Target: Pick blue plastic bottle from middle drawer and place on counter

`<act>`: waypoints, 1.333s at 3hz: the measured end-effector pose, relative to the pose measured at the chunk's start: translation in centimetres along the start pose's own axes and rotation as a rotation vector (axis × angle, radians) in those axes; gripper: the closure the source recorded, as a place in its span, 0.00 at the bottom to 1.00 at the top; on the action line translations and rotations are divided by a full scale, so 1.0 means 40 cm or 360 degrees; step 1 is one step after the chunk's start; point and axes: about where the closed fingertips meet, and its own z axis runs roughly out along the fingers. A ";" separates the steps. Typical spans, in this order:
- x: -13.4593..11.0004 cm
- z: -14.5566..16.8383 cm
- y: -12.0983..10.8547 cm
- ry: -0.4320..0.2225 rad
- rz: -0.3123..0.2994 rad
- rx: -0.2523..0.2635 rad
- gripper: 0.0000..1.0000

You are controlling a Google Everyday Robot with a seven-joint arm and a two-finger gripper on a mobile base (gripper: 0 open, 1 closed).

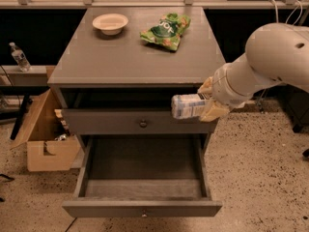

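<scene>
My gripper (pixel 206 102) is shut on the blue plastic bottle (pixel 187 106), a pale bottle with a white-and-blue label held lying sideways. It hangs in the air in front of the closed top drawer, at the cabinet's right front corner, just below the level of the counter (pixel 130 57). The middle drawer (pixel 143 187) is pulled wide open below and its grey inside holds nothing. The white arm reaches in from the right.
A white bowl (pixel 110 23) and a green snack bag (pixel 166 30) lie at the back of the counter. A cardboard box (pixel 46 134) stands on the floor left of the cabinet. A slim water bottle (pixel 19 57) stands on a ledge at far left.
</scene>
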 end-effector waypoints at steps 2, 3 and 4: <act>-0.041 -0.061 -0.174 0.0036 0.0043 0.0098 1.00; -0.070 -0.054 -0.334 -0.0002 0.0195 0.0156 1.00; -0.094 -0.001 -0.447 -0.0093 0.0346 0.0155 1.00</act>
